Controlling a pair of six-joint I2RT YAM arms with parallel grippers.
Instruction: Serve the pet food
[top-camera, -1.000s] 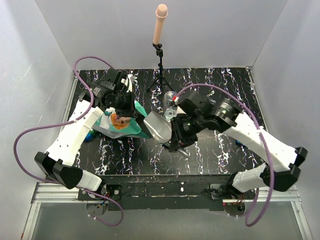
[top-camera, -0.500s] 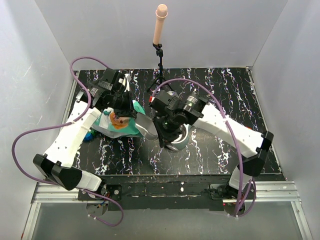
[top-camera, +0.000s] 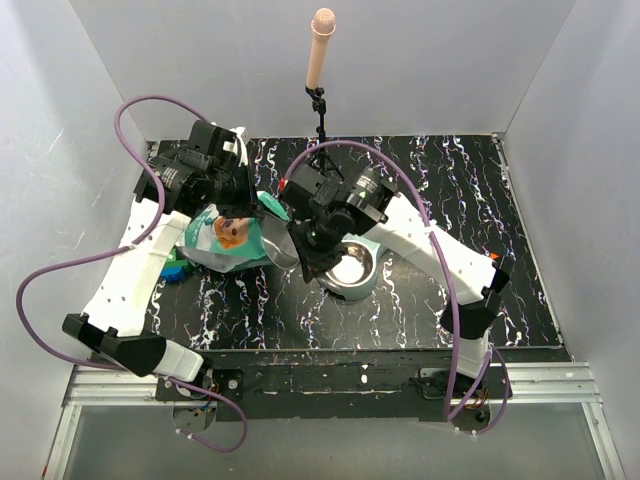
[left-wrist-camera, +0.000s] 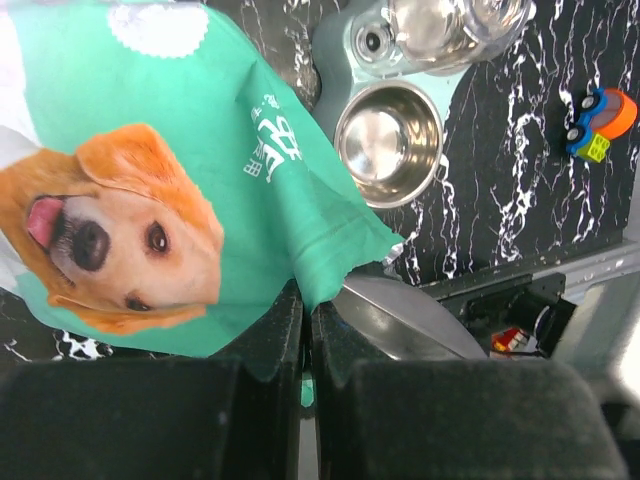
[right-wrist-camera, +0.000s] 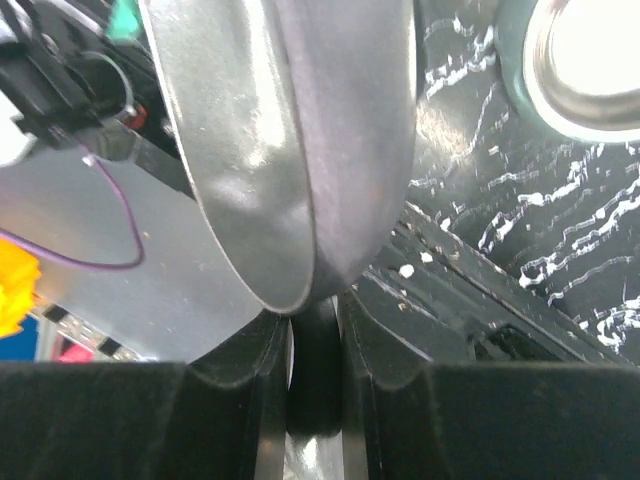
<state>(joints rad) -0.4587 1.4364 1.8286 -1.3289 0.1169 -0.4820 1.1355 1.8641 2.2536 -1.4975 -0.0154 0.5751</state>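
Top external view puts the pet food bag (top-camera: 222, 240) left of centre on the black marbled table (top-camera: 450, 180). It is teal-green with a dog's face printed on its front. No kibble shows in any view, only the bag.

The left gripper (top-camera: 240, 208) has hold of the bag. In the left wrist view its fingers (left-wrist-camera: 270, 340) are pressed almost together on the lower edge of the bag (left-wrist-camera: 200, 180), with teal film caught in the narrow slit between them (left-wrist-camera: 305, 315). The bag fills the upper left of that view and its corner hangs down towards the fingers.

Just right of the bag is a metal scoop (top-camera: 284, 248), which the right gripper (top-camera: 303, 258) holds. In the right wrist view the fingers (right-wrist-camera: 250, 370) are closed tight (right-wrist-camera: 315, 335) on the scoop's dark stem, and the scoop's shiny body (right-wrist-camera: 280, 130) rises straight ahead of them. From the left wrist the scoop (left-wrist-camera: 410, 320) shows as a grey curve under the bag's corner. I cannot tell whether it carries anything.

Beyond the scoop is a steel bowl (top-camera: 352, 268) set in a grey-green feeder stand (left-wrist-camera: 330, 45), near the gripper but apart from the bag. The bowl (left-wrist-camera: 390, 130) looks bare and bright inside, and its rim (right-wrist-camera: 590, 60) shows at the top right of the right wrist view.

Coloured toy blocks (top-camera: 178, 270) lie by the bag's left edge, and a toy car (left-wrist-camera: 600, 110) lies well off to the side. A small tripod with a pale rod (top-camera: 322, 45) stands at the back of the table.
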